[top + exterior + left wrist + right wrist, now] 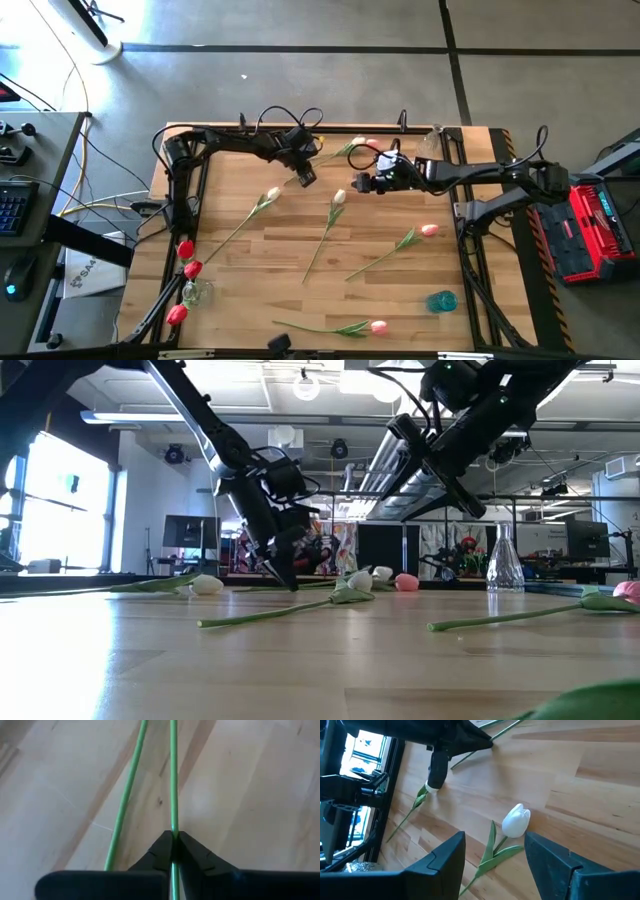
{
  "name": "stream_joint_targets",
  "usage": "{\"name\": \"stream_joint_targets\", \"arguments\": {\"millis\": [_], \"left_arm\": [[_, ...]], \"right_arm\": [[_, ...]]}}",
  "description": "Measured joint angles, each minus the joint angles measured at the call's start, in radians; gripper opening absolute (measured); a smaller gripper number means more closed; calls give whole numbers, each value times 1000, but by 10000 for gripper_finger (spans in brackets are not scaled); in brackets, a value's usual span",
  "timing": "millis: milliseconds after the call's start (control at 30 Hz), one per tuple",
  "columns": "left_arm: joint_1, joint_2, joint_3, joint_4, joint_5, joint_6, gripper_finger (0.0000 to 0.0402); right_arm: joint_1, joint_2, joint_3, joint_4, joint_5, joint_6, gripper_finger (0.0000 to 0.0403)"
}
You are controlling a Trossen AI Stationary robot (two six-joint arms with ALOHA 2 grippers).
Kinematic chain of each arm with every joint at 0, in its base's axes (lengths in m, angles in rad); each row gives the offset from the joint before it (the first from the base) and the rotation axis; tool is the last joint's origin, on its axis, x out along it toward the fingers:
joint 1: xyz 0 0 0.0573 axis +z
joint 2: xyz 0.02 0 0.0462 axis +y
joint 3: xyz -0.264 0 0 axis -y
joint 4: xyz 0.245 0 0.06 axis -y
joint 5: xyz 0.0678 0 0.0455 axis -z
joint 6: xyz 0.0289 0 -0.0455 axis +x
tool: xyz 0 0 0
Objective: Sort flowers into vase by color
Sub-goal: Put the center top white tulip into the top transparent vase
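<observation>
From above, the left gripper (307,177) is low over the far part of the table (400,290), closed on a green stem (335,155) that runs to the far edge. The right gripper (360,183) hangs beside a white tulip (338,197) in the middle, fingers open. Three red tulips (186,268) stand in a vase (197,293) at the near left corner. A blue vase (441,300) is at the near right, a clear vase (432,140) at the far edge.

Level with the table, the left gripper (285,575) touches down; the clear vase (504,565) stands upright.

On the left wrist, the fingertips (165,851) pinch the stem (173,780).

On the right wrist, the open fingers (447,857) frame the white tulip (516,821).
</observation>
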Motion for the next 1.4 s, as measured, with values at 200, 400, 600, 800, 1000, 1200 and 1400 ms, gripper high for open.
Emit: {"name": "stream_joint_targets", "arguments": {"millis": [200,400,600,800,1000,1200,1400], "left_arm": [[0,-22,-2,-48,58,-52,3],[-3,-140,-2,-37,160,-124,1],[-3,-262,-1,68,182,-191,1],[-11,-323,-1,122,232,-266,0],[-60,-352,-1,125,234,-266,0],[-117,-352,-1,122,233,-266,0],[-140,-352,-1,116,226,-261,0]], "right_arm": [[6,0,0,30,-15,1,193],[26,0,0,169,-17,17,193],[23,0,0,200,126,88,201],[-13,0,0,346,211,58,231],[-61,0,0,451,210,-10,244],[-88,0,0,469,180,-18,203],[-87,0,0,461,105,-51,49]]}}
